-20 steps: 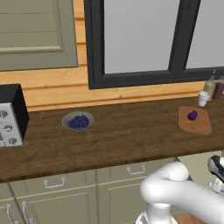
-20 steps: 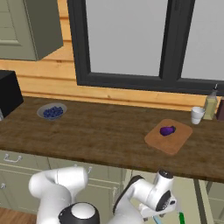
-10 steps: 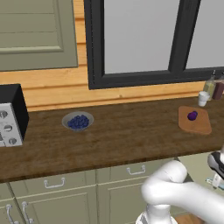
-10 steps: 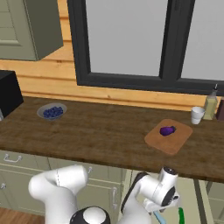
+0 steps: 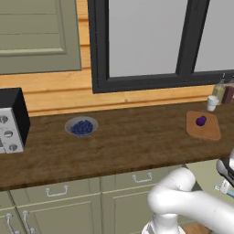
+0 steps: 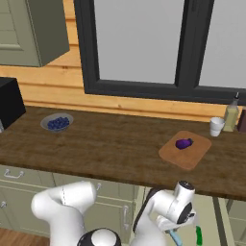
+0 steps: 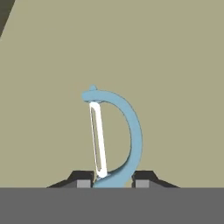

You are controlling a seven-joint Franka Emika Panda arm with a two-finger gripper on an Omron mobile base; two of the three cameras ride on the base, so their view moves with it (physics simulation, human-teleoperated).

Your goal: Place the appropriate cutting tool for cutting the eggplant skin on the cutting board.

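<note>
Below the tabletop [image 6: 110, 153] edge, the end effector [image 7: 113, 180] is gripping a light-blue peeler [image 7: 118, 135]. The eggplant [image 6: 183, 143] is sitting on the cutting board [image 6: 194, 154].

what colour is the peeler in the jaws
Light blue with a white blade; the peeler shows best in the hand view.

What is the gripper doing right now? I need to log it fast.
Gripper: closed on a light-blue peeler, held between both fingertips, below counter level.
</note>
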